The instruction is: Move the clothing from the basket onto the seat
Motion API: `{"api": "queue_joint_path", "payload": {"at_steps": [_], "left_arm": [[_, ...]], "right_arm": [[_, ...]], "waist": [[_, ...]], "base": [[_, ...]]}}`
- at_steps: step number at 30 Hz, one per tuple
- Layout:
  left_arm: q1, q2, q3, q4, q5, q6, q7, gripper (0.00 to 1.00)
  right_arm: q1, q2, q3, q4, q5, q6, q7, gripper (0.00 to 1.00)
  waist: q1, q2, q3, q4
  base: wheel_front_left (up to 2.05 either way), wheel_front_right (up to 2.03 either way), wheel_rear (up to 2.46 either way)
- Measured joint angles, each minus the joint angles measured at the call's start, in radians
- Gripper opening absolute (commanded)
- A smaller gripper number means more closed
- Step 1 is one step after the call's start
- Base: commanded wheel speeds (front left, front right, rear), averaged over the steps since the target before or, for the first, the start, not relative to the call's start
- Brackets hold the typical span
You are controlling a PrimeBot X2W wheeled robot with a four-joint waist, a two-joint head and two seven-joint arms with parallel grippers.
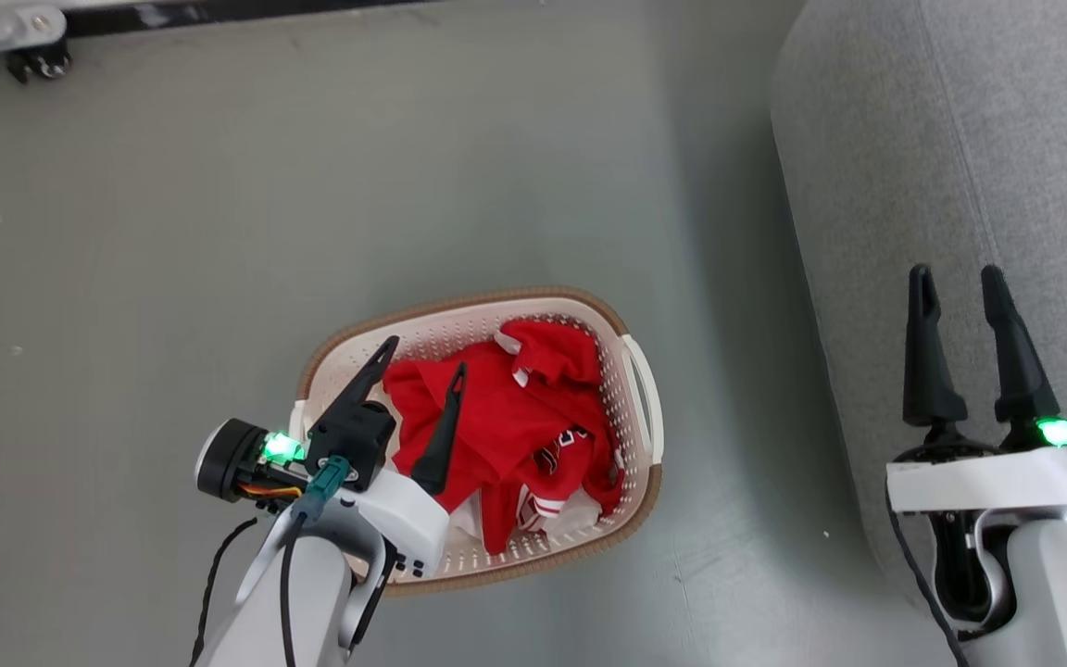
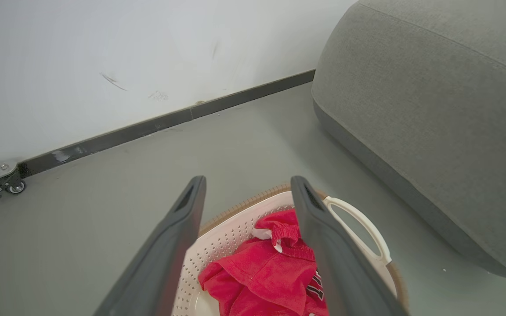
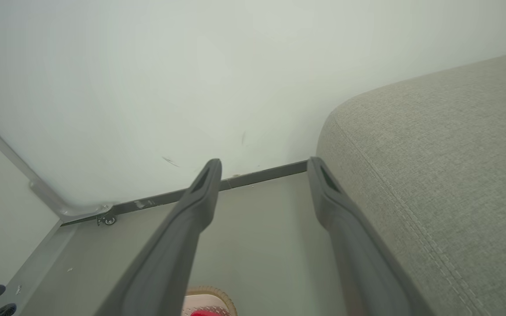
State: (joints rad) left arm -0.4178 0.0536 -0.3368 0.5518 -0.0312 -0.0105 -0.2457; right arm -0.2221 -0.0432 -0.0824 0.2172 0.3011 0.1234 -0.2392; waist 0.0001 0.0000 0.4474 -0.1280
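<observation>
Head view, basket lying aslant (clothing inside)

- Black, white-outlined lettering on the clothing, toward the right wall of the basket: creased, partly folded under, not legible.
- No other text can be read.

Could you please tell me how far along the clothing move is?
Nothing looks done: the red clothing lies in the basket, and the seat shows none. In hand: the left gripper hovers open over it; the right gripper is open, empty. Remaining: grasp, carry, release.
</observation>
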Motion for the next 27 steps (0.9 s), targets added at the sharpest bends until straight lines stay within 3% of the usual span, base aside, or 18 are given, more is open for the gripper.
{"api": "queue_joint_path", "payload": {"at_steps": [27], "left_arm": [[-0.129, 0.027, 0.026, 0.178, 0.008, 0.002, -0.001, 1.00]], "right_arm": [[-0.194, 0.000, 0.053, -0.032, 0.017, 0.000, -0.010, 1.00]], "waist": [[0.0000, 0.0000, 0.231, -0.100]], "base": [[0.00, 0.00, 0.00]]}}
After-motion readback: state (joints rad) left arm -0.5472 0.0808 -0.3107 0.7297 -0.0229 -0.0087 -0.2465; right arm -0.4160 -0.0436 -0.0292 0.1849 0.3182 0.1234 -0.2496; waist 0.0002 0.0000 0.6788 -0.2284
